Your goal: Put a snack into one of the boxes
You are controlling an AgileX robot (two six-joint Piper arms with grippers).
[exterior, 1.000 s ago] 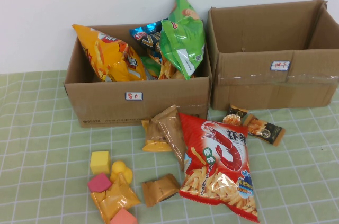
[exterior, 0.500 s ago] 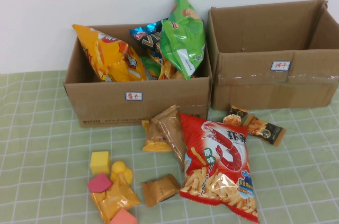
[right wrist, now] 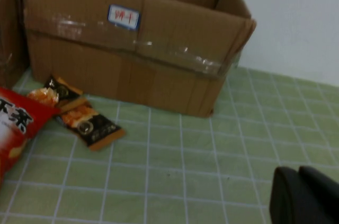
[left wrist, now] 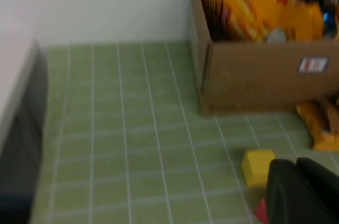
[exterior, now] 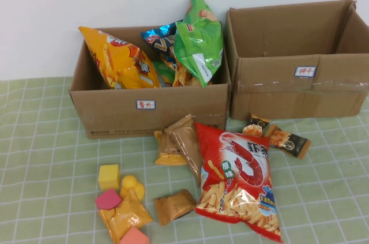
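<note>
Two cardboard boxes stand at the back. The left box (exterior: 150,111) holds yellow, blue and green chip bags; the right box (exterior: 297,82) looks empty. In front of them lie a red shrimp-chip bag (exterior: 239,177), brown packets (exterior: 181,140), a small brown packet (exterior: 174,205) and dark biscuit packets (exterior: 279,137). Neither arm shows in the high view. My left gripper (left wrist: 296,164) is shut and empty, high over the cloth beside a yellow cube (left wrist: 258,167). My right gripper (right wrist: 299,171) is shut and empty, over the cloth in front of the right box (right wrist: 137,60).
Toy blocks sit at the front left: a yellow cube (exterior: 109,176), a pink block (exterior: 108,199), a yellow knob shape (exterior: 131,185) and an orange packet (exterior: 124,215). A green checked cloth (exterior: 40,157) covers the table. A white wall runs behind the boxes.
</note>
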